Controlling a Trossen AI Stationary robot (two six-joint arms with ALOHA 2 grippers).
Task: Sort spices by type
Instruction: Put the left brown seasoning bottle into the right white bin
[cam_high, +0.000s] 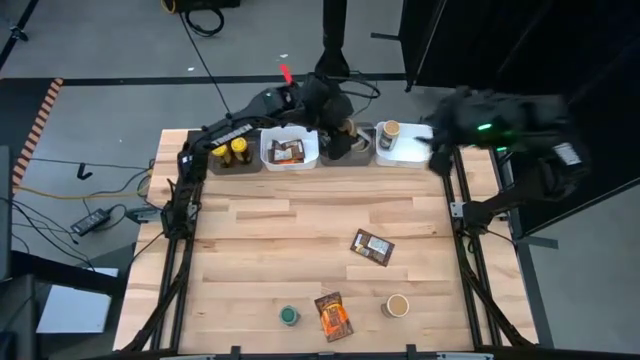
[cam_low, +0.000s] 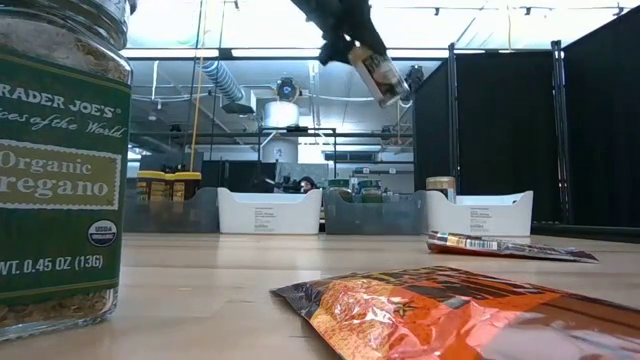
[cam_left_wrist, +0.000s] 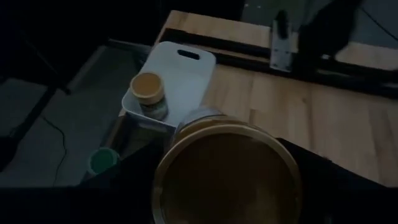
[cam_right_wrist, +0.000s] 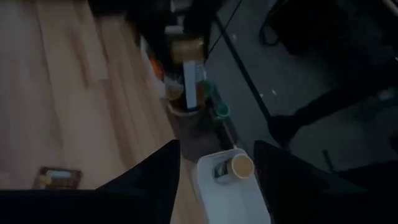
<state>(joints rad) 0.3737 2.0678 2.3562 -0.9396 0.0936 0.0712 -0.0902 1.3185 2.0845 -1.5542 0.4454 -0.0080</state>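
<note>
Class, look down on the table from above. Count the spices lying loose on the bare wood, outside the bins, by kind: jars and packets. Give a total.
Jars: 2 (green-lidded jar, tan-lidded jar)
Packets: 2 (brown packet, orange packet)
Total: 4

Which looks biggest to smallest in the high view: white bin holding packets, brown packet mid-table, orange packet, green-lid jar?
1. white bin
2. brown packet and orange packet: about alike, not ranked
3. green-lid jar
</note>
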